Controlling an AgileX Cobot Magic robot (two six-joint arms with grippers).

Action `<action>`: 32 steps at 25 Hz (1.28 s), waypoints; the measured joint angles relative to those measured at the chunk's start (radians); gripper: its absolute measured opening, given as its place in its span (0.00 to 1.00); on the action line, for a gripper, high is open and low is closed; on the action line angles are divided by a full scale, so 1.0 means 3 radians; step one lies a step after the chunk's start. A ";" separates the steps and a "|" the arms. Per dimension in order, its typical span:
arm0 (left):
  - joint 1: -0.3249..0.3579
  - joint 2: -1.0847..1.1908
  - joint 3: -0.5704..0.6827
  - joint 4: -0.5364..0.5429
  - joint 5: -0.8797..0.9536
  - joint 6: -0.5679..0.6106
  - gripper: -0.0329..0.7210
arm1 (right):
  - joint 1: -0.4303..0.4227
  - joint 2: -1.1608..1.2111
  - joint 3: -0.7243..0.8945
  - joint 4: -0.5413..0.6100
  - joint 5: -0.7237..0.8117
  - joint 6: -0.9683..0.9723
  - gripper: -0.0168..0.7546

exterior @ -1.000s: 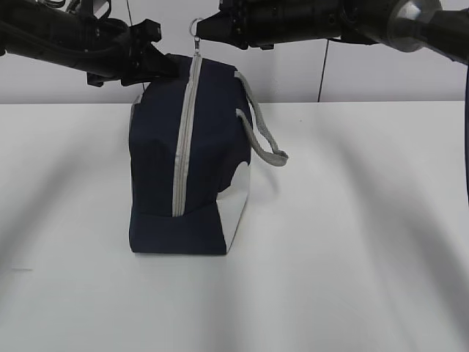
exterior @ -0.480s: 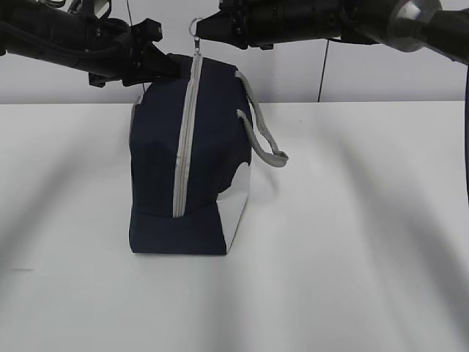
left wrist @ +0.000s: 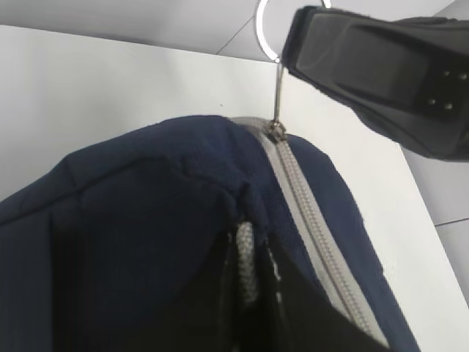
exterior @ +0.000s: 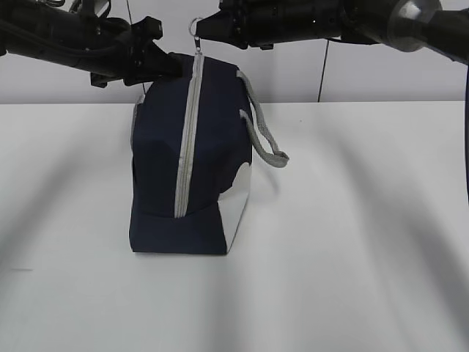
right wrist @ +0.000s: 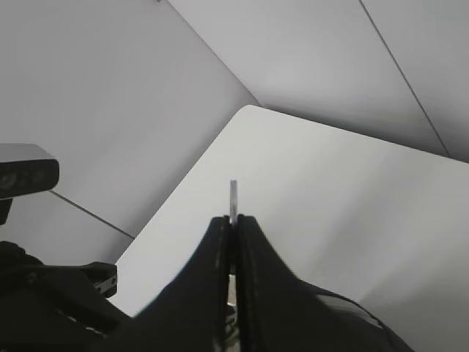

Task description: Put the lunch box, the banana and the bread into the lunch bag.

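Bag point(exterior: 192, 158) zipped near table's far edge; right gripper point(exterior: 199, 29) pinches ring pull point(exterior: 196, 24), left gripper point(exterior: 163, 67) clamps fabric; no food visible.

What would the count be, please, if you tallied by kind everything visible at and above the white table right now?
Navy-blue fabric lunch bag with grey zipper: 1
Silver ring pull on the zipper: 1
Grey webbing handles: 2 visible
Black robot grippers: 2, left gripper and right gripper
Lunch box, banana, bread: 0 in view
Total: 6
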 joint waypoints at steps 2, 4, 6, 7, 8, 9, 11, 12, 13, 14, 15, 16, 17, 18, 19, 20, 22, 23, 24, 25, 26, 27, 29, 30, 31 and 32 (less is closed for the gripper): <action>0.0000 0.0000 0.0000 -0.0020 0.0010 0.0000 0.06 | 0.0000 0.0000 0.0000 0.0000 0.0000 0.0002 0.03; 0.0000 0.0000 0.0000 -0.0027 0.0015 0.0000 0.06 | 0.0000 0.0000 0.0000 0.0000 -0.0006 0.0008 0.03; 0.0000 0.0000 0.0000 -0.0041 0.0035 0.0002 0.06 | 0.0000 0.0000 0.0000 0.0005 -0.0014 0.0008 0.03; 0.0000 0.0000 0.0000 -0.0040 0.0050 0.0002 0.06 | 0.0000 0.0000 0.0000 0.0012 -0.0028 0.0010 0.03; 0.0000 0.0000 0.0000 -0.0042 0.0068 0.0002 0.06 | 0.0000 0.0000 0.0000 0.0012 -0.0041 0.0010 0.03; 0.0000 0.0000 0.0000 -0.0048 0.0085 0.0002 0.06 | 0.0000 0.0000 0.0000 0.0012 -0.0049 0.0015 0.03; 0.0000 0.0000 0.0000 -0.0050 0.0120 0.0002 0.06 | 0.0000 0.0000 0.0000 0.0012 -0.0063 0.0015 0.03; 0.0000 0.0000 0.0000 -0.0050 0.0136 0.0002 0.06 | 0.0000 0.0000 0.0000 0.0012 -0.0070 0.0015 0.03; 0.0000 0.0000 0.0000 -0.0056 0.0144 0.0002 0.06 | 0.0000 0.0000 0.0000 0.0012 -0.0070 0.0015 0.03; 0.0000 0.0000 0.0000 -0.0063 0.0151 0.0002 0.06 | 0.0014 0.0000 0.0000 0.0012 -0.0076 0.0015 0.03; 0.0000 0.0000 0.0000 -0.0069 0.0166 0.0008 0.06 | 0.0021 0.0000 0.0000 0.0018 -0.0083 0.0015 0.03; 0.0000 0.0000 0.0000 -0.0085 0.0184 0.0008 0.06 | 0.0021 0.0000 0.0000 0.0018 -0.0083 0.0015 0.03; 0.0000 0.0000 0.0000 -0.0097 0.0206 0.0008 0.06 | 0.0029 0.0000 0.0000 0.0018 -0.0089 0.0015 0.03; 0.0000 0.0000 0.0000 -0.0099 0.0225 0.0008 0.06 | 0.0035 0.0000 0.0000 0.0018 -0.0088 0.0015 0.03; 0.0000 0.0000 0.0000 -0.0107 0.0232 0.0008 0.06 | 0.0041 0.0000 0.0000 0.0018 -0.0088 0.0015 0.03; 0.0000 0.0000 0.0000 -0.0107 0.0237 0.0008 0.06 | 0.0039 0.0000 0.0000 0.0018 -0.0088 0.0015 0.03; 0.0000 0.0000 0.0000 -0.0110 0.0253 0.0008 0.06 | 0.0048 0.0000 0.0000 0.0018 -0.0088 0.0015 0.03; 0.0000 0.0000 0.0000 -0.0110 0.0260 0.0008 0.06 | 0.0050 0.0000 0.0000 0.0018 -0.0088 0.0015 0.03; 0.0000 0.0000 0.0000 -0.0110 0.0272 0.0008 0.06 | 0.0056 0.0000 0.0000 0.0025 -0.0088 0.0015 0.03; 0.0000 0.0000 0.0000 -0.0110 0.0279 0.0008 0.06 | 0.0059 0.0000 0.0000 0.0025 -0.0088 0.0015 0.03; 0.0000 0.0000 0.0000 -0.0110 0.0287 0.0008 0.06 | 0.0064 0.0000 0.0000 0.0025 -0.0088 0.0015 0.03; 0.0000 0.0000 0.0000 -0.0110 0.0287 0.0013 0.06 | 0.0064 0.0000 0.0000 0.0025 -0.0088 0.0015 0.03; 0.0000 0.0000 0.0000 -0.0110 0.0287 0.0029 0.06 | 0.0072 0.0000 0.0000 0.0047 -0.0088 0.0015 0.03; 0.0000 0.0000 0.0000 -0.0110 0.0287 0.0037 0.06 | 0.0072 0.0000 0.0000 0.0051 -0.0088 0.0015 0.03; 0.0000 0.0000 0.0000 -0.0110 0.0287 0.0049 0.06 | 0.0072 0.0000 0.0000 0.0060 -0.0088 0.0015 0.03; 0.0000 0.0000 0.0000 -0.0110 0.0287 0.0052 0.06 | 0.0072 0.0000 0.0000 0.0067 -0.0088 0.0015 0.03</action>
